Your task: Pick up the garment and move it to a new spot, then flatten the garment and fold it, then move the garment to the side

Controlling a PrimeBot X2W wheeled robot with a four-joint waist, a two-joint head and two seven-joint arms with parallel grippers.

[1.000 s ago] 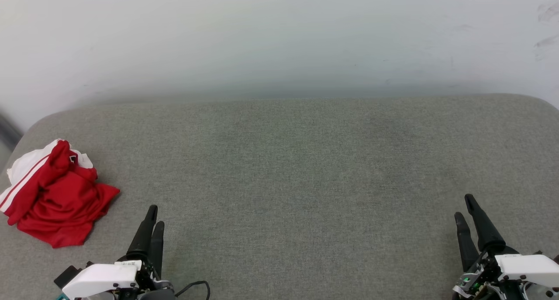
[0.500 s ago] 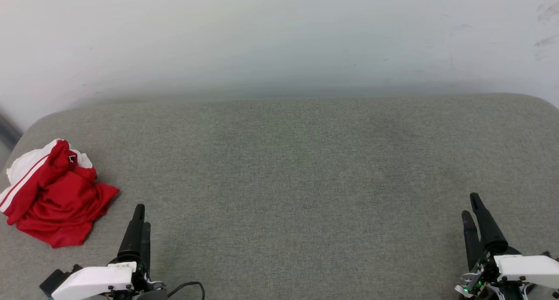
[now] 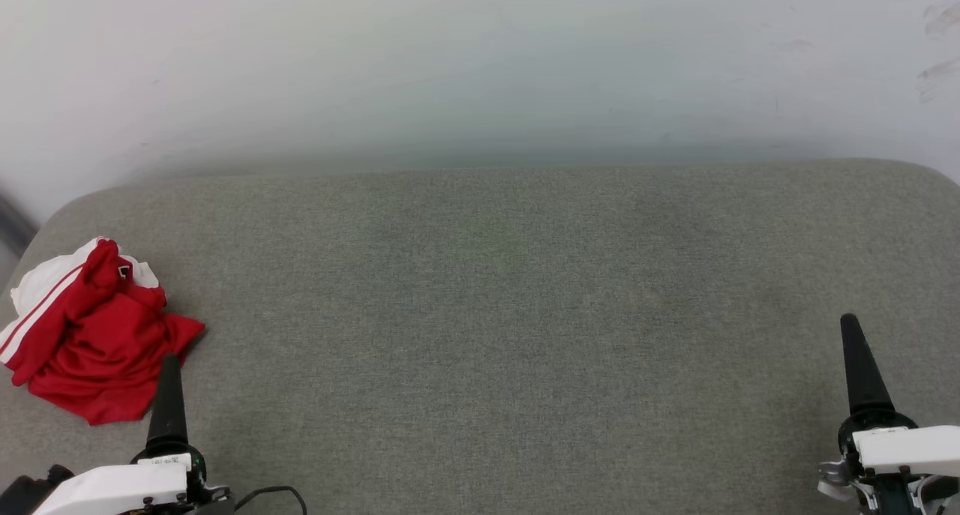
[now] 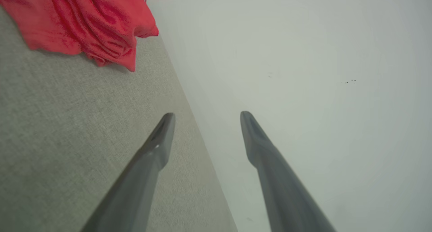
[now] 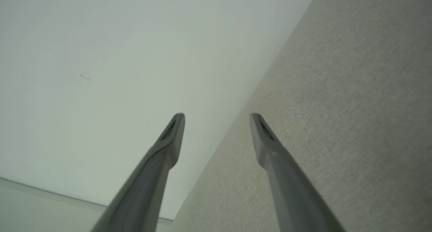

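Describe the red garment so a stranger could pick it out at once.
Start at the wide grey woven-fabric surface below the pale wall. At its left end lies a crumpled bright red shirt with a white, red-striped sleeve. Its vivid red and rumpled folds set it apart from the flat grey cloth around it.

A grey woven counter [image 3: 487,312] lies under the left hand [image 3: 169,365] and the right hand [image 3: 850,324] and runs on ahead of them, its 2 far corners rounded. Past it rises a plain white wall [image 3: 480,65], with faint scuffs [image 3: 937,46] high beyond the right hand.
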